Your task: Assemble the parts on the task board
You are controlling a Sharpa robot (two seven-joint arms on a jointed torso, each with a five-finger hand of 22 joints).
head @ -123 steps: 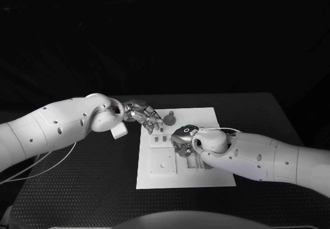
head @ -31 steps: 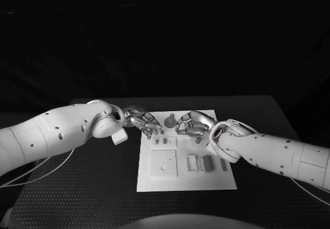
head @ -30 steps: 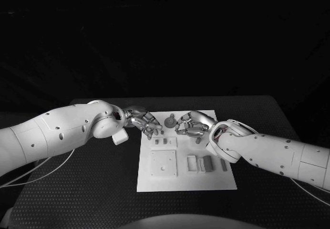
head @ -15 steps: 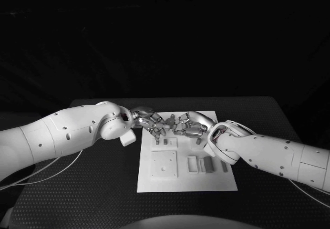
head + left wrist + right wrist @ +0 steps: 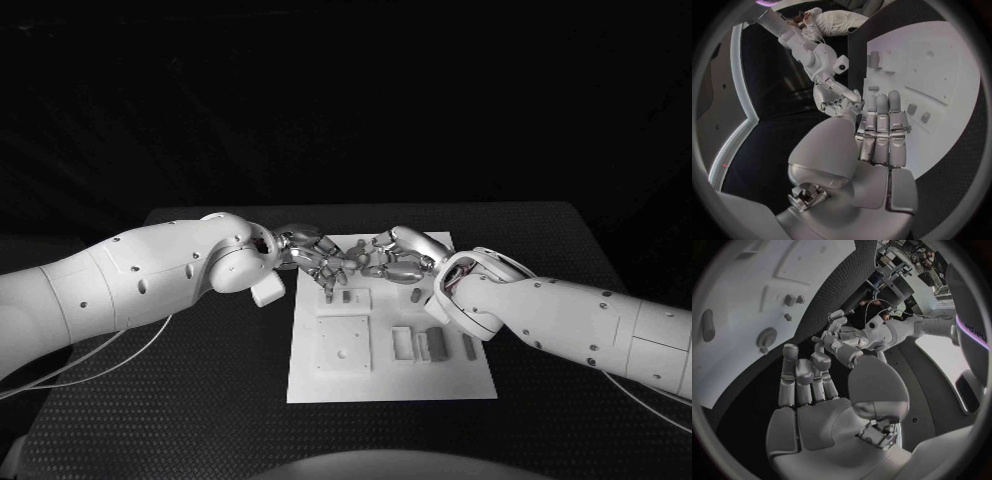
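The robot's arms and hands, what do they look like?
Both arms are bulky, smooth white shells dotted with small dark holes. Thin pale cables hang by the left arm and below the right arm. The left hand and right hand are silver metal with segmented fingers.

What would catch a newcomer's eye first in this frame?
The two silver many-fingered hands, left hand and right hand, almost meet fingertip to fingertip over the far end of the white rectangular task board in the middle of the black table. The right hand is closed on something small, and the left hand is partly open. Small grey parts lie in a row on the board, nearer the robot.
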